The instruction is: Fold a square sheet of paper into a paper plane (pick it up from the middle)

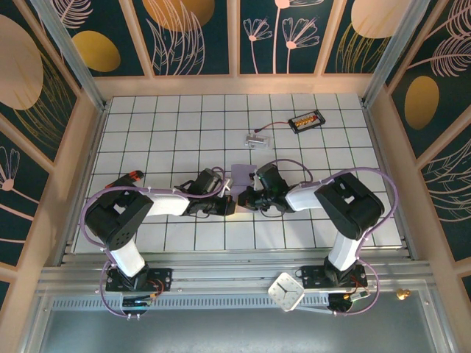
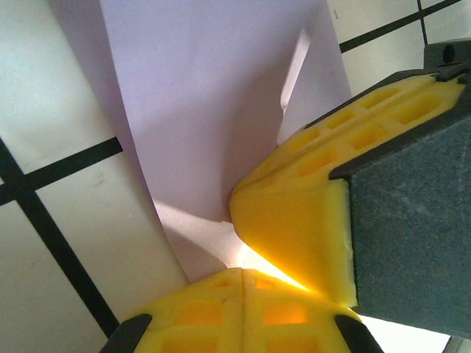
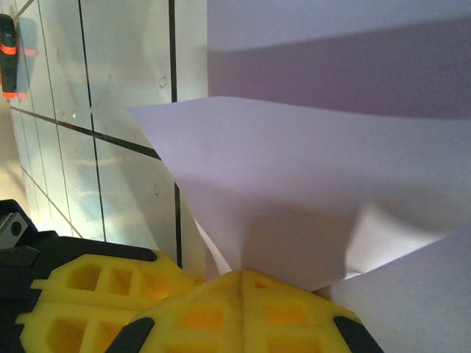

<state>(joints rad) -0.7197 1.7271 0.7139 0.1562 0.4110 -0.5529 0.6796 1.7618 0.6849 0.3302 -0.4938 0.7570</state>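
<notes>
Lavender sheet (image 1: 241, 173) edge pinched between end effectors (image 2: 243, 273) (image 3: 241, 273).

— What colour is the sheet of paper (image 2: 206, 110)?
— Pale lavender, plain, with no print on it.
— And the grippers?
— The left gripper (image 2: 243, 283) has bright yellow fingers moulded in a grid of square cells, on black. The right gripper (image 3: 241, 283) matches.
— The table (image 1: 184, 118)?
— White tiles with dark grid lines. The walls (image 1: 206, 37) are dark teal, with gold discs and pink line-drawn leaves.
</notes>
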